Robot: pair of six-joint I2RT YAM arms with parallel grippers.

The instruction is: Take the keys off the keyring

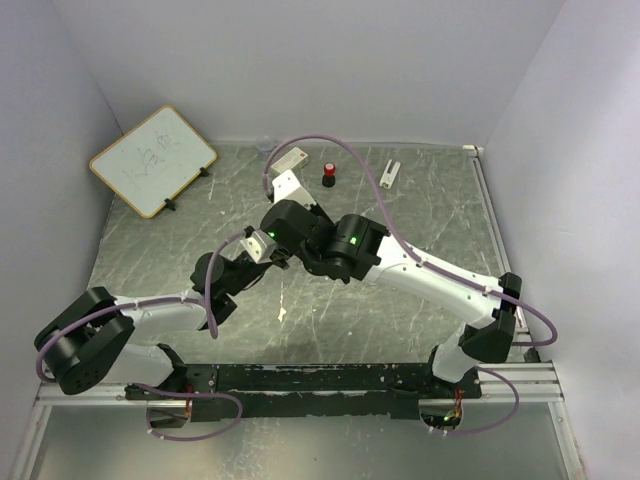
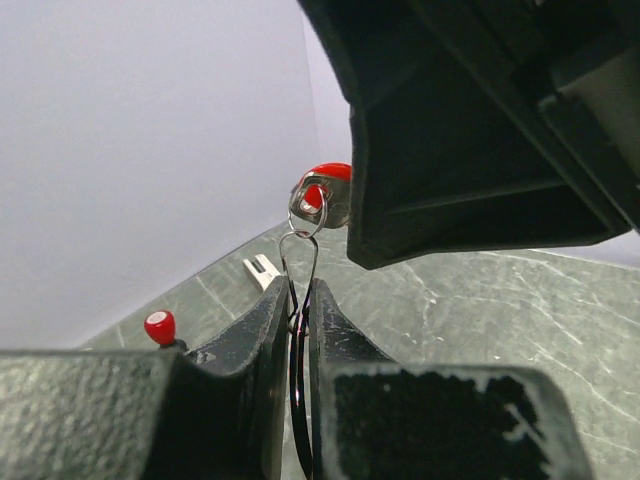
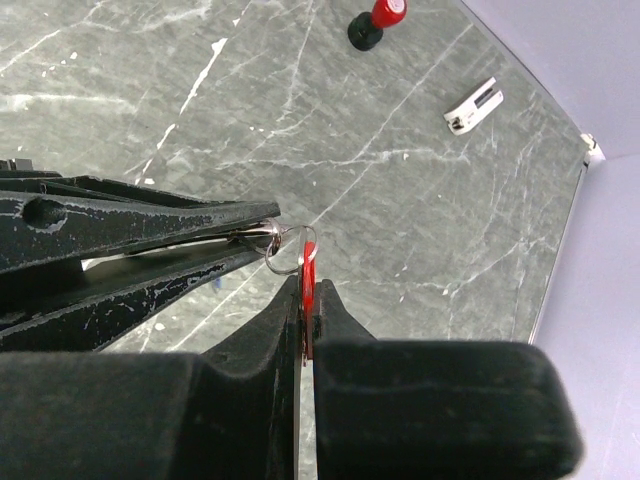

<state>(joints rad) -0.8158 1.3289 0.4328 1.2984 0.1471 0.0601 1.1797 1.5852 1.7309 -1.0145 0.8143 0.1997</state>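
Observation:
Above the middle of the table the two grippers meet tip to tip. My left gripper is shut on the thin wire keyring, which runs down between its jaws. The loop rises to a red-headed key. My right gripper is shut on that key's red head; the silvery keyring links it to the left fingers. The key's blade is hidden between the right jaws. No other keys show on the ring.
A small black object with a red top stands at the back. A white clip-like piece lies to its right. A whiteboard leans at the back left beside a white block.

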